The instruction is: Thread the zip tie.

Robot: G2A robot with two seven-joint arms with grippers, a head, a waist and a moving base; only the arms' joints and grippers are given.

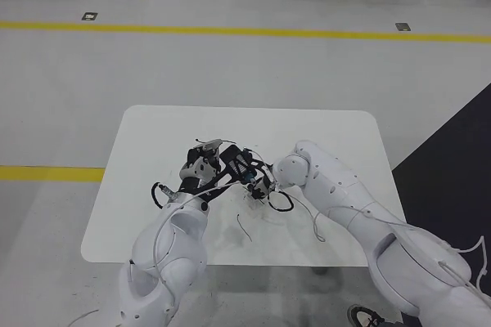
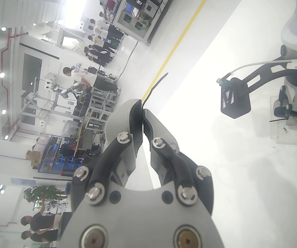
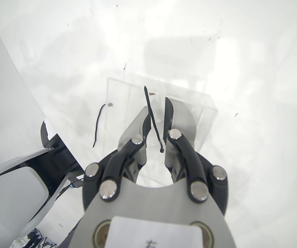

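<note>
My left gripper (image 2: 142,104) is shut on a thin black zip tie (image 2: 155,86), whose free end sticks out past the fingertips; it hangs above the middle of the white table (image 1: 147,131). In the top view this gripper (image 1: 214,149) sits just left of the right one (image 1: 258,188). My right gripper (image 3: 156,105) is open, low over a clear plastic block (image 3: 205,109). A second black zip tie (image 3: 152,116) lies between its fingers, head end toward the palm, leaning close to one finger (image 3: 144,126).
A third black zip tie (image 3: 98,125) lies loose on the table beside the clear block, also seen in the top view as a short dark strip (image 1: 244,227). The table's near edge (image 1: 229,263) is a short way in front of it. Yellow floor lines run beyond the table.
</note>
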